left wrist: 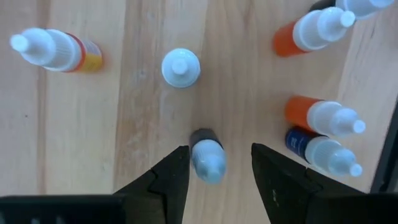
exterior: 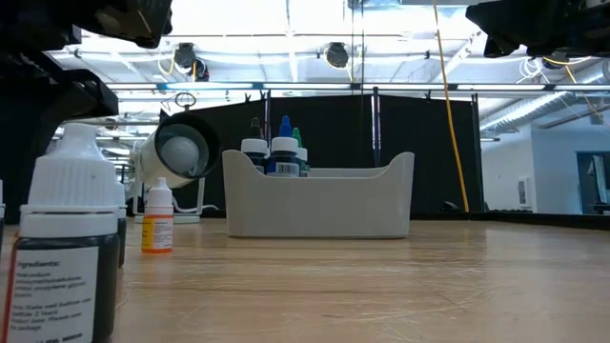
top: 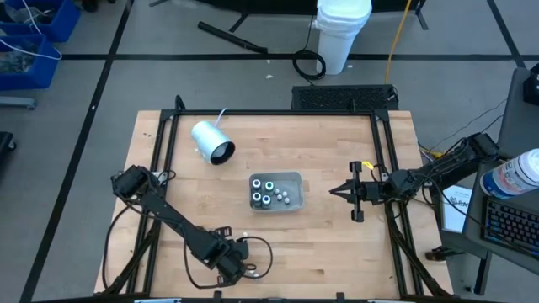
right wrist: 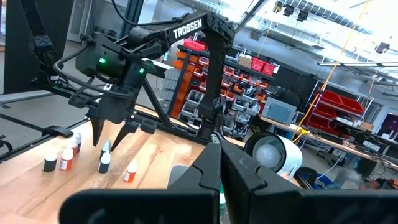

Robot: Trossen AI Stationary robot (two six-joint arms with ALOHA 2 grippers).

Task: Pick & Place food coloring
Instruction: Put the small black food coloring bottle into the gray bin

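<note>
Bottles of food coloring stand in two places: several in the grey tray [top: 294, 178] at mid-desk [top: 320, 244], dark with white tops [top: 268, 186], and a loose cluster near the front left edge. Over that cluster hangs the left hand [left wrist: 214, 177], fingers [left wrist: 168, 180] partly open on either side of one upright dark bottle [left wrist: 206, 155], not visibly touching it. Orange [left wrist: 311, 28], blue [left wrist: 320, 149] and yellow [left wrist: 53, 50] bottles stand around it. Beside the tray lies a white cylinder [top: 211, 141]. Right hand [top: 333, 193] waits to the tray's right, shut and holding nothing.
</note>
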